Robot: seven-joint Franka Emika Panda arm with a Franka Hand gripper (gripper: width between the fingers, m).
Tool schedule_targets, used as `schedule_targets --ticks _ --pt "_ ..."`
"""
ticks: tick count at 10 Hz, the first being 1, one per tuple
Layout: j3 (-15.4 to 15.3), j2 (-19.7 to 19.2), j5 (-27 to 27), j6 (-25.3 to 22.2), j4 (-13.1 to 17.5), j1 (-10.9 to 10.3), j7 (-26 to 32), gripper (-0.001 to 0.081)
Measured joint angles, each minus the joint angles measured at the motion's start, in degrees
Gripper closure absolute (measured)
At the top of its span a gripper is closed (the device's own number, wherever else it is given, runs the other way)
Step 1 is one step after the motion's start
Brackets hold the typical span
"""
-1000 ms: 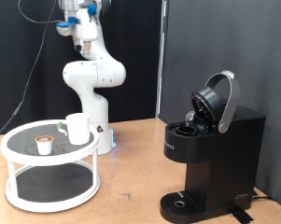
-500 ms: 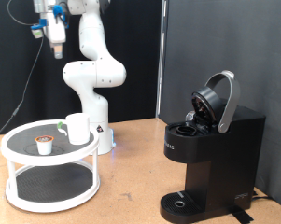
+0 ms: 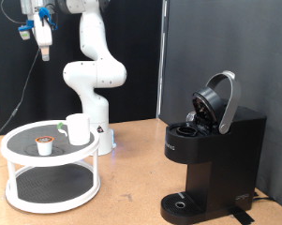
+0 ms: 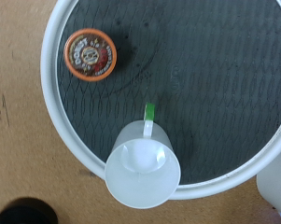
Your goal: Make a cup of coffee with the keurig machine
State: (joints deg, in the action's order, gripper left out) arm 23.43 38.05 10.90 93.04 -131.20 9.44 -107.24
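Observation:
The white cup (image 3: 78,128) stands upright on the top shelf of a round white two-tier stand (image 3: 19,141) at the exterior view's left. A small orange-rimmed pod (image 3: 45,144) sits beside it. The black keurig machine (image 3: 211,150) stands at the right with its lid raised. My gripper (image 3: 39,42) hangs high above the stand at the top left, holding nothing that I can see. The wrist view looks straight down on the cup (image 4: 142,175), the pod (image 4: 90,54) and the stand's rim (image 4: 56,112). My fingers do not show clearly there.
The arm's white base (image 3: 94,80) stands behind the stand. A small green strip (image 4: 149,117) is on the cup's handle. The machine's round drip tray (image 3: 183,203) holds nothing. Brown tabletop (image 3: 131,187) lies between stand and machine, with black curtains behind.
The arm has swung towards the exterior view's left. The gripper has moved from above the arm's base to high over the stand. Cup, pod and machine have not moved.

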Motion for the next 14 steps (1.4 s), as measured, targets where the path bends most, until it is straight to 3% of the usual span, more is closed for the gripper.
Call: schedule_targets --ticks 3,4,6,8,11,14 --pt "4.32 -0.68 -0.40 -0.06 -0.03 -2.38 15.76 0.0072" --pt "5.53 -1.62 -0.41 1.79 -0.27 -3.06 18.63 0.0072" --pt "6.61 -4.64 -0.41 7.95 -1.66 -3.70 20.10 0.0072" --pt "6.60 -6.11 -0.41 9.62 -1.71 -3.69 20.29 0.0072" --pt "9.71 -6.04 -3.53 9.27 -1.90 -4.60 32.91 0.0072" --pt "11.16 -9.13 -3.61 12.19 -3.52 -5.58 38.58 0.0072"
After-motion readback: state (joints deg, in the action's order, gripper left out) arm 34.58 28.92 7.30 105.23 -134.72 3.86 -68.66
